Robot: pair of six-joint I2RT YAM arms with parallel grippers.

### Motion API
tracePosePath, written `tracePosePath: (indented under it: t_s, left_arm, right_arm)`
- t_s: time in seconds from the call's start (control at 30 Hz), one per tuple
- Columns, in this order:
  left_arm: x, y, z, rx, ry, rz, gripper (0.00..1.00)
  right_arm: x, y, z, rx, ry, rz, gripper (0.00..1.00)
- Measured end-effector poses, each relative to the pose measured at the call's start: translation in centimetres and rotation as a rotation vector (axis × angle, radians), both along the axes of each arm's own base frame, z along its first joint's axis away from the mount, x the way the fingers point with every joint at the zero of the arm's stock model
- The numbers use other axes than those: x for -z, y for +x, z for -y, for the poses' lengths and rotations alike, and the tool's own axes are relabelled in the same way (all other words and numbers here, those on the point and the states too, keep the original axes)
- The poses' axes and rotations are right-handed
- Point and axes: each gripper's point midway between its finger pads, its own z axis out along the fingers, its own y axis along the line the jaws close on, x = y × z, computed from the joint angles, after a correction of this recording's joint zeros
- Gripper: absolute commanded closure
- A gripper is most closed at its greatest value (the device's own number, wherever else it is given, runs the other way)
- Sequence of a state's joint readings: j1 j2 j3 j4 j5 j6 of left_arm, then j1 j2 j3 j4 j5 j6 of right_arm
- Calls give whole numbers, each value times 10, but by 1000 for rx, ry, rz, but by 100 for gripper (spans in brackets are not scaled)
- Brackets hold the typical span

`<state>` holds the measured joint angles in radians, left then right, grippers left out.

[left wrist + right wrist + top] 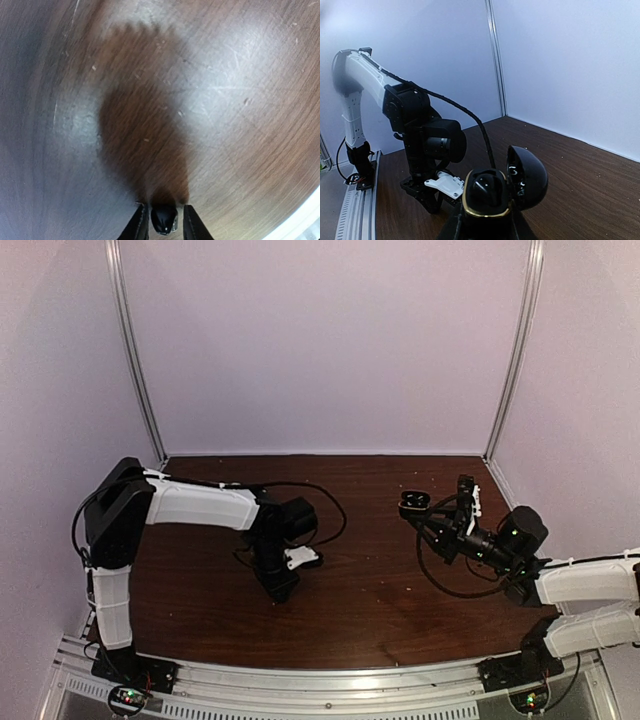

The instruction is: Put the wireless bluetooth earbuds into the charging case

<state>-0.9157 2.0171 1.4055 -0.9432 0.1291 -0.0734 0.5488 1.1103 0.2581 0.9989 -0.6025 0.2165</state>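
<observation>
On the left, the left tool (163, 212) points straight down at the dark wooden tabletop (225, 100), a posture that suits picking a tiny item from above. Its fingers stand narrowly either side of a black earbud (164, 221). They flank it closely, but I cannot tell whether they already pinch it or whether it rests on the wood. Over on the right, the right tool (485, 227) is pinching the charging case (485, 200) by its base, raised clear of the tabletop. The lid (527, 177) is swung open and the gold-rimmed mouth is turned toward the left arm, presumably so a bud can be dropped in. Something dark sits in the well, either a seated bud or moulding.
</observation>
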Motion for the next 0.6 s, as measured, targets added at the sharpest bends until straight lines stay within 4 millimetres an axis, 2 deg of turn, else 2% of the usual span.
tracePosePath:
  t_s: [0.13,0.43,0.53,0.6]
  left_arm:
    - [0,0,3,6,3,5,84]
    - [-2,4,7,-1,-7,32,92]
    - [-9,10,14,-7,-44,64,94]
    - [-21,16,21,-14,-90,97,94]
  right_arm:
    - [0,0,0,0,0,0,100]
    - [0,0,0,0,-1,0,100]
    - [0,0,0,0,-1,0,100]
    - [0,0,0,-1,-1,1,100]
